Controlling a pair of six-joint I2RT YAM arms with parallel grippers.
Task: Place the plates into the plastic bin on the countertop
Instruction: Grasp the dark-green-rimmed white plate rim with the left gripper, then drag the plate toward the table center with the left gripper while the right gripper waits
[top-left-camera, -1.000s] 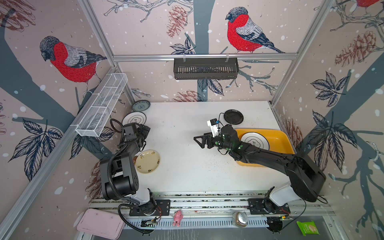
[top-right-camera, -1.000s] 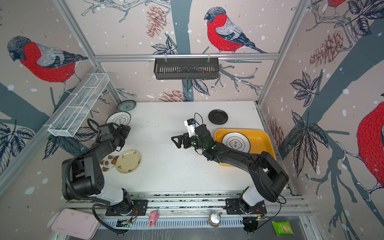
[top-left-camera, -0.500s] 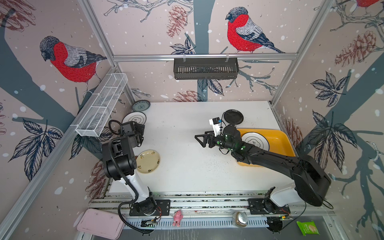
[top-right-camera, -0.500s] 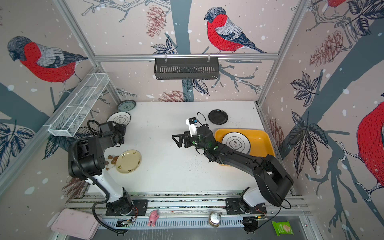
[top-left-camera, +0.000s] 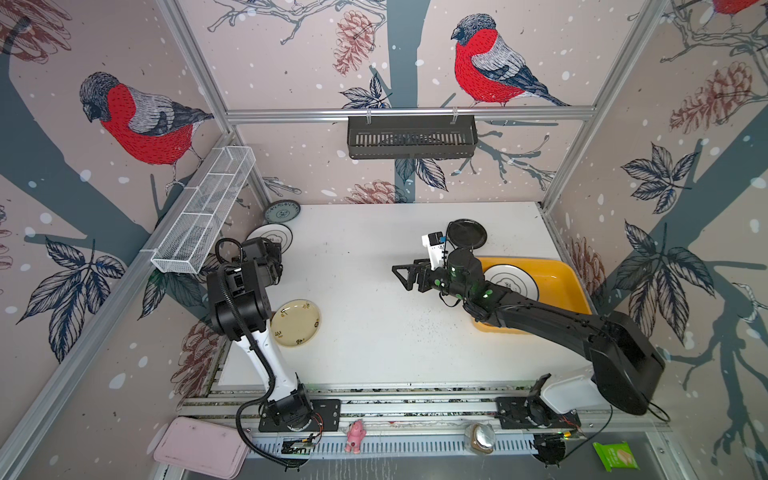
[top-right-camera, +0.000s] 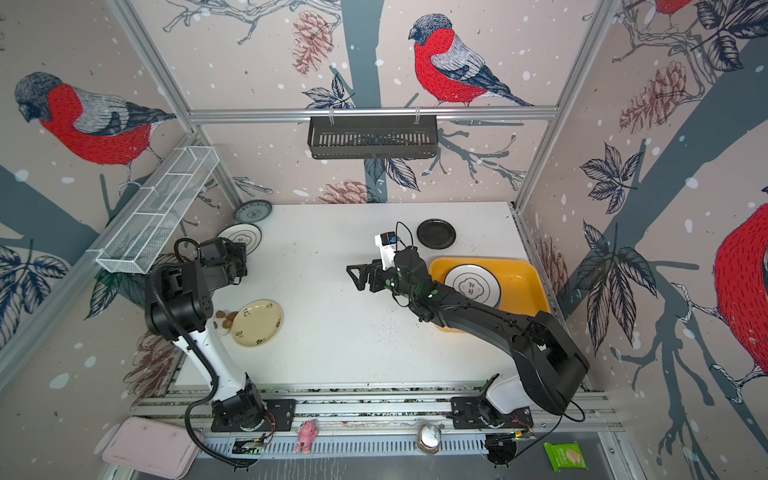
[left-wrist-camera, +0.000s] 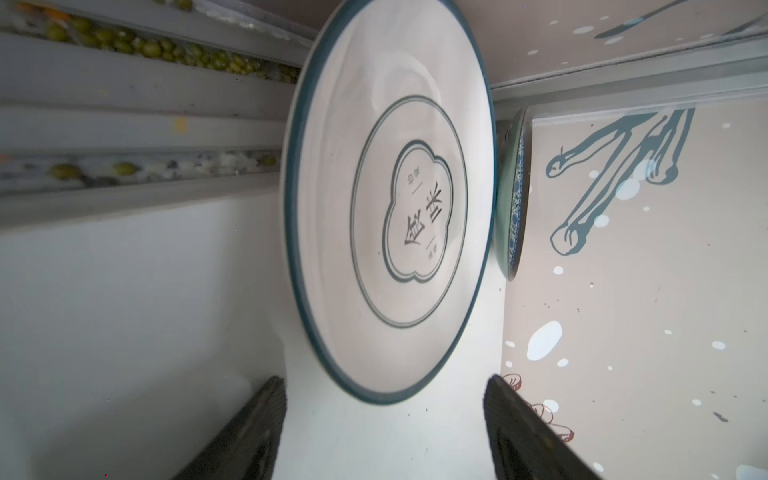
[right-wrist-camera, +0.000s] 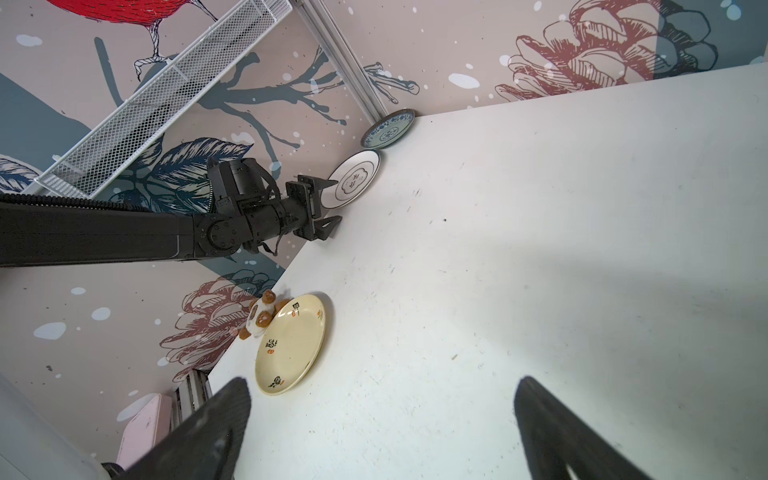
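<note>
Surface finishes: plates and fixtures.
The round white plate with the dark teal rim (left-wrist-camera: 386, 208) looks like glossy glazed ceramic; the round cream plate (top-left-camera: 296, 323) and round black plate (top-left-camera: 467, 233) shine likewise. The shallow yellow-orange plastic bin (top-left-camera: 557, 272) is smooth, with a soft sheen. The flat white countertop (top-left-camera: 374, 332) is matt, scuffed and speckled. The white wire-mesh wall basket (top-left-camera: 203, 216) looks like painted metal.

The right gripper (right-wrist-camera: 382, 382) hangs with jaws spread wide, a cream plate (right-wrist-camera: 291, 349) at its eleven o'clock. Near twelve, the left gripper (right-wrist-camera: 332, 202), jaws apart, sits at a white plate (right-wrist-camera: 357, 183), a teal plate (right-wrist-camera: 388, 129) just beyond.
</note>
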